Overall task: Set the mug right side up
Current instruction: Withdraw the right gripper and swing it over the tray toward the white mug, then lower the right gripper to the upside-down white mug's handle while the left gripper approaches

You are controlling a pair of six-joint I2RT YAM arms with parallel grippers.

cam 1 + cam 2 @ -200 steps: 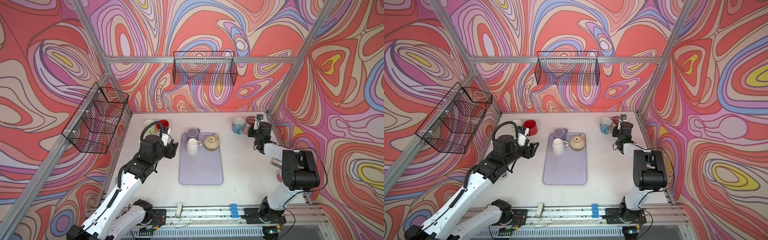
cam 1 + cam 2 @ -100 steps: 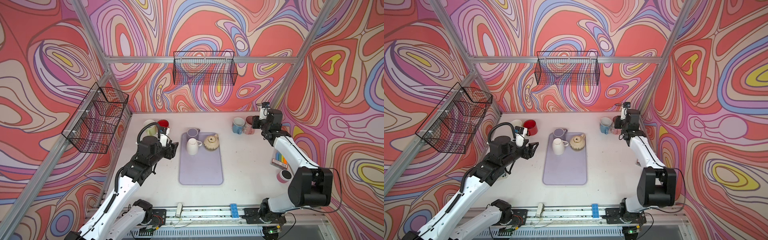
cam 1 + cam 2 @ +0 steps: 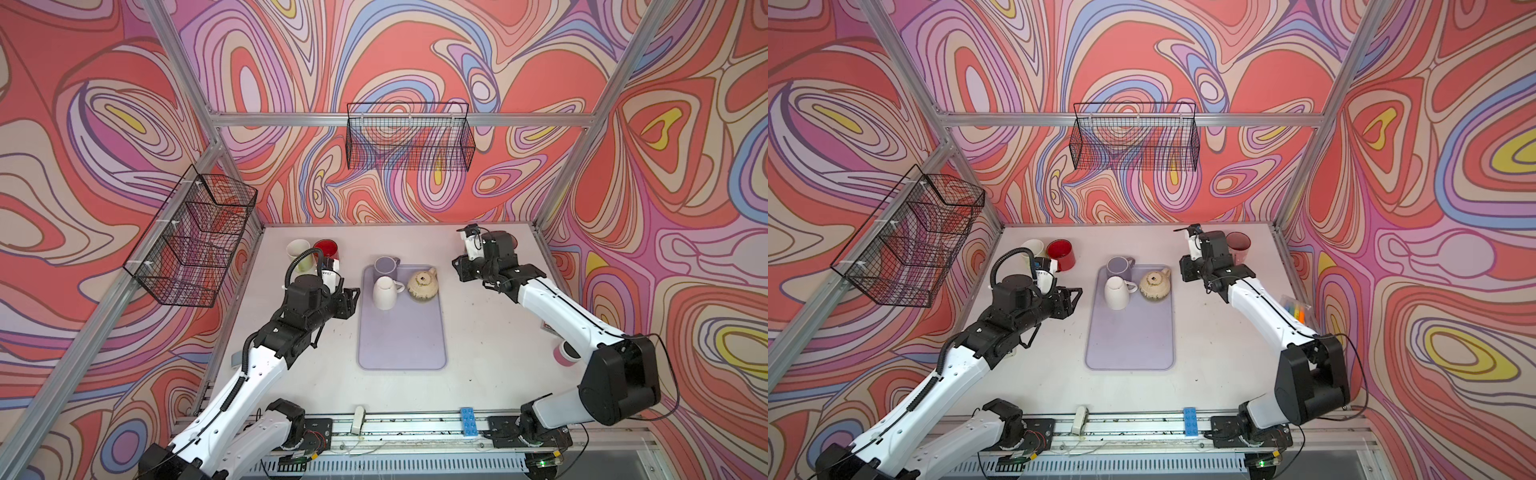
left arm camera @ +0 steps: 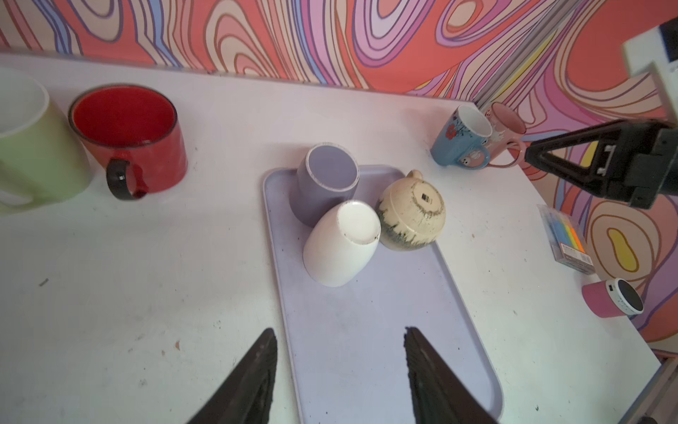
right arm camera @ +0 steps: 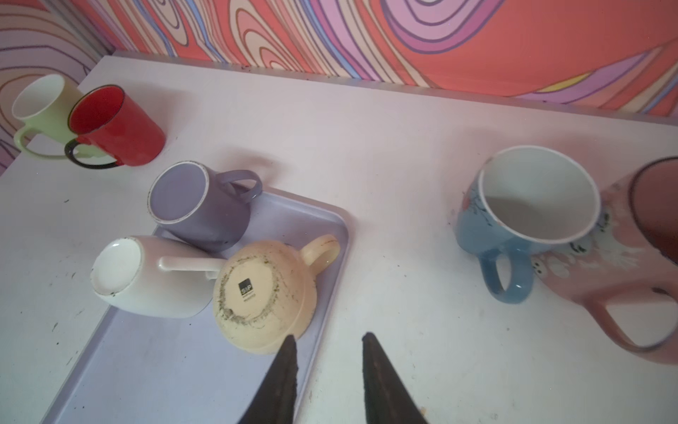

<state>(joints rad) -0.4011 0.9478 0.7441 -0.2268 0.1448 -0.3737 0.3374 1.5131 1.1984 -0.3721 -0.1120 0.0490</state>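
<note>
Three mugs sit inverted on the tray's [image 5: 165,367] far end: purple mug [image 5: 198,205], white mug [image 5: 154,279], cream mug [image 5: 264,293]; I cannot tell which is meant. My right gripper [image 5: 329,336], jaws narrowly parted, empty, hovers nearest the cream mug; left gripper [image 4: 339,330] spread, empty. I judge glazed ceramic: rigid, slick, breakable. Grip the handle.

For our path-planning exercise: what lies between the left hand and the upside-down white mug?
Nothing stands there: only bare tray separates the left hand from the white mug, clearest in the left wrist view.
</note>
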